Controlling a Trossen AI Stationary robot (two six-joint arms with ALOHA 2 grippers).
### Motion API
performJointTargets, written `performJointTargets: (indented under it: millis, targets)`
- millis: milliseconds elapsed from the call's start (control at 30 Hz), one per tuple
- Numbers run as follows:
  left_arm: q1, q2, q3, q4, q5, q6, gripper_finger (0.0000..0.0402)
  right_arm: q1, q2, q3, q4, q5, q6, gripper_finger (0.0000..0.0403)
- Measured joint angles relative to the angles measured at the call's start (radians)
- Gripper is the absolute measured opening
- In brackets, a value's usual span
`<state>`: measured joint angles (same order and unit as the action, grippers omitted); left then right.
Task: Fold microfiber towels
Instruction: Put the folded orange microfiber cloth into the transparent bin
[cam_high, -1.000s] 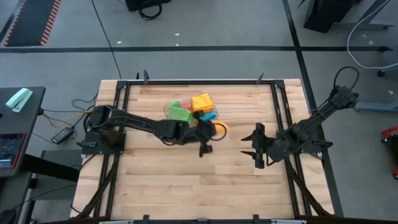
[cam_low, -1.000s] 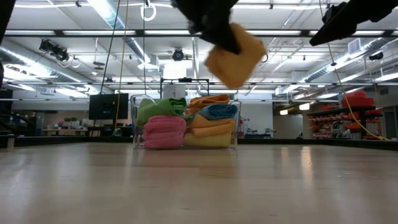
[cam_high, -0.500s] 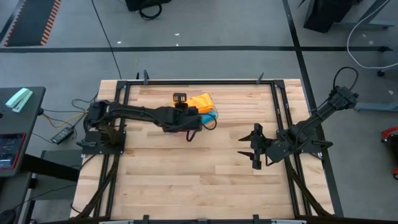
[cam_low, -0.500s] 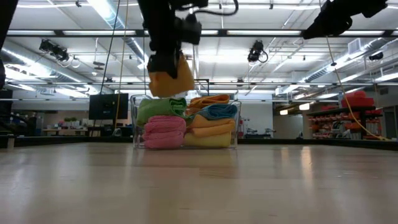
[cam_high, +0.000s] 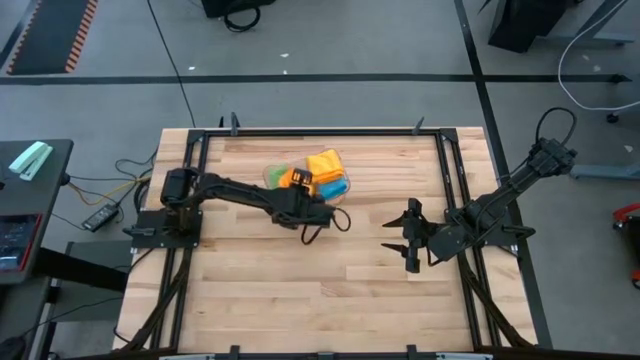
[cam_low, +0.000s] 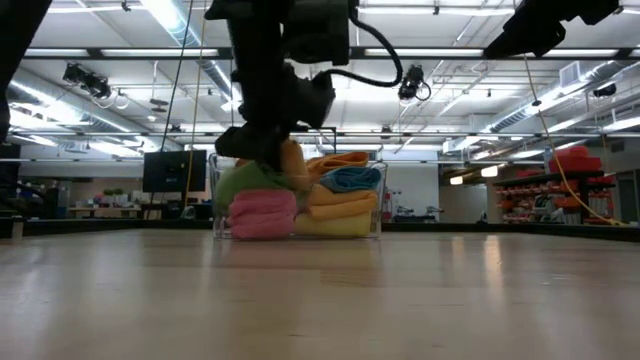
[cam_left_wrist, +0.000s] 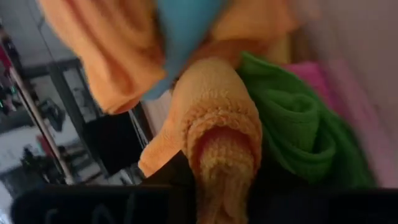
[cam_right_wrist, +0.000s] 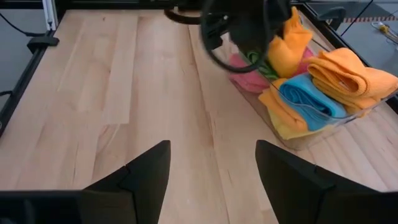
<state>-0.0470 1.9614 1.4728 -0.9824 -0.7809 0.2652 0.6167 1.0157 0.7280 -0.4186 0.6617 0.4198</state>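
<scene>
left gripper (cam_high: 293, 184) | jaws seemingly pinching orange towel (cam_left_wrist: 217, 134) | over bin (cam_right_wrist: 311, 134) | right jaws spread

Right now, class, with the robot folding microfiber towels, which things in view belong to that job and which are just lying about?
Job:
- folded orange microfiber towel at the left end effector
- orange, blue, green and pink soft towels stacked in the bin
- clear plastic rectangular bin

Lying about:
- wooden slatted table

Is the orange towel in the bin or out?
In: the folded orange towel sits atop the towels inside the clear bin, the left end effector at it.
</scene>
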Motion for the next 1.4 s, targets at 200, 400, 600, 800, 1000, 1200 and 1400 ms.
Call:
performJointTargets:
  millis: [200, 400, 600, 800, 1000, 1200, 1400]
  targets:
    - [0.029, -0.012, 0.001, -0.002, 0.105, -0.071, 0.0143, 0.001, 0.0, 0.0, 0.003, 0.0, 0.002, 0.0243]
    - [0.062, -0.045, 0.021, -0.025, 0.313, -0.106, 0.0211, 0.001, 0.0, 0.0, 0.007, 0.0, 0.002, 0.0243]
    - [0.086, -0.054, 0.087, -0.061, 0.454, -0.136, 0.025, 0.001, 0.0, 0.0, 0.011, 0.0, 0.002, 0.0243]
    - [0.12, -0.054, 0.125, -0.098, 0.632, -0.202, 0.025, 0.002, 0.0, 0.0, 0.019, -0.004, 0.002, 0.0243]
    - [0.161, -0.053, 0.102, -0.1, 0.638, -0.233, 0.0226, 0.002, 0.0, 0.0, 0.025, -0.007, 0.003, 0.0243]
    - [0.169, -0.052, 0.011, -0.004, 0.644, -0.271, 0.0206, 0.002, 0.0, 0.0, 0.025, -0.008, 0.003, 0.0243]
    - [0.168, -0.053, -0.056, 0.084, 0.644, -0.295, 0.0189, 0.002, 0.0, 0.0, 0.025, -0.008, 0.003, 0.0243]
